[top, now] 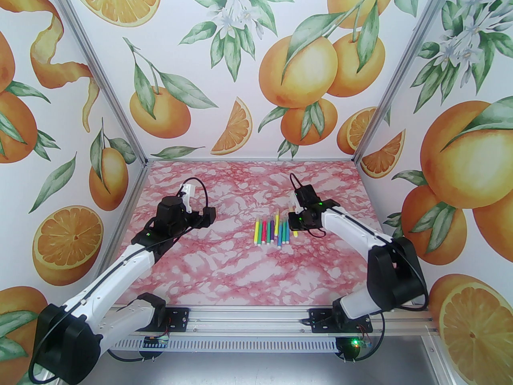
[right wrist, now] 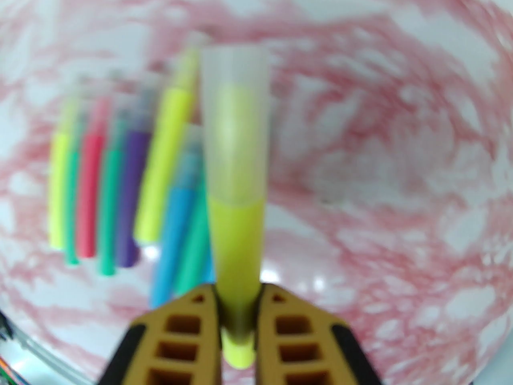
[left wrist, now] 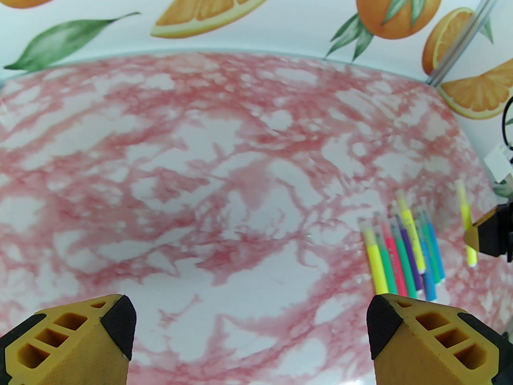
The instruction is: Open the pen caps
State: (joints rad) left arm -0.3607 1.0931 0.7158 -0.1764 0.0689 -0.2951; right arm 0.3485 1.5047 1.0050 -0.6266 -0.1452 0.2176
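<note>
**A:** What does the overhead camera show?

**B:** A pink-marbled table (top: 240, 271) inside walls (top: 256, 74) printed with oranges. A row of bright pens (top: 270, 232) lies side by side near the middle. The right arm (top: 352, 235) reaches to the row's right end. The left arm (top: 120, 267) stops well to the left of it.

**A:** And the left wrist camera?

**B:** The left gripper (left wrist: 250, 313) is spread wide with nothing between its fingers and bare table ahead. The row sits off to its right. Past the row, the right gripper (left wrist: 475, 236) pinches a separate yellow pen (left wrist: 464, 203).

**A:** The right wrist camera?

**B:** It is blurred. The jaws are clamped on that pen's body close to its plug end. Its pale cap (right wrist: 234, 134) is still on and points away from the fingers. I cannot tell whether the pen is clear of the table.

**A:** What could go wrong?

**B:** As I judge it, the hold is far from the cap. A pull at the cap could swivel the slim barrel or slide it out of the grip. The blue and green pens (right wrist: 172, 235) lie just beside it and could be knocked out of line. Nothing stands between the left gripper and the row.
</note>
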